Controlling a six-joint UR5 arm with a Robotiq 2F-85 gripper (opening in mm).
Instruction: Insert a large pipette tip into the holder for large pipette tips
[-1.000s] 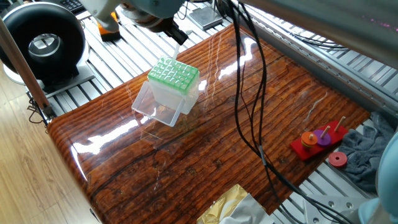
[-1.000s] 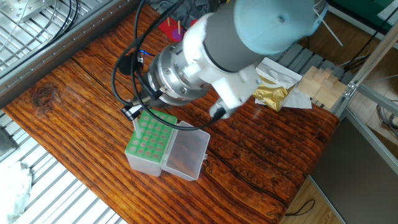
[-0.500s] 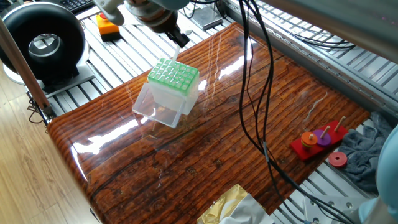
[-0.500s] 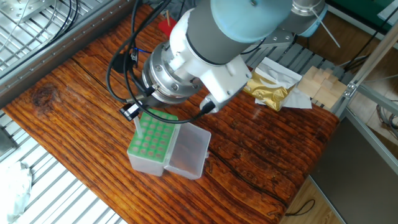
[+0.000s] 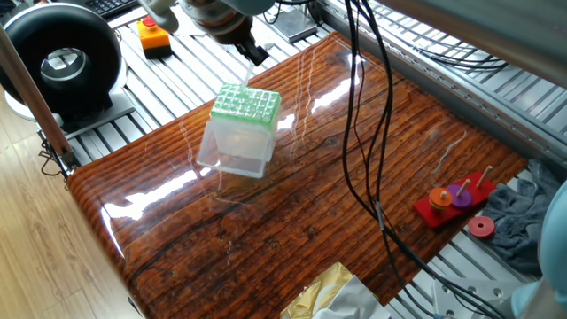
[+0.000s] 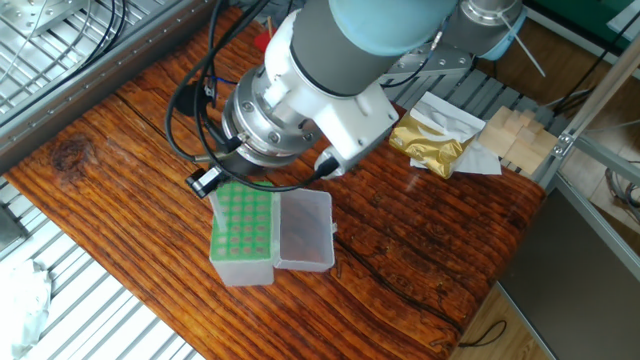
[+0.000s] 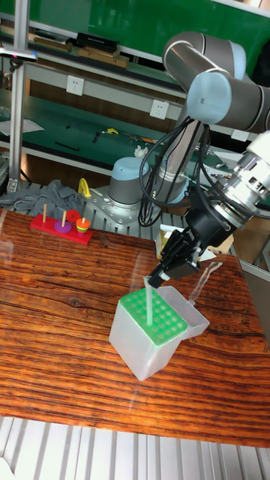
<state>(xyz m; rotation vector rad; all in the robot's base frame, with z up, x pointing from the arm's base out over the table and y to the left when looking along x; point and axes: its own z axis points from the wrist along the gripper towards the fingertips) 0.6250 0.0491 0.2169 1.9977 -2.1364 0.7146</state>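
Gripper: the gripper is clamped on the large pipette tip, which hangs tilted, narrow end down over the green rack

Tip: its point sits at or just inside a hole in the rack's outer row; whether it has entered I cannot tell

Holder: the holder for large pipette tips rests on the wooden table, its clear lid open flat beside it

Risk: I'd say the tilt could catch the tip on the grid; a downward push might then shove or tip the light box

Elsewhere: the red peg toy lies well apart
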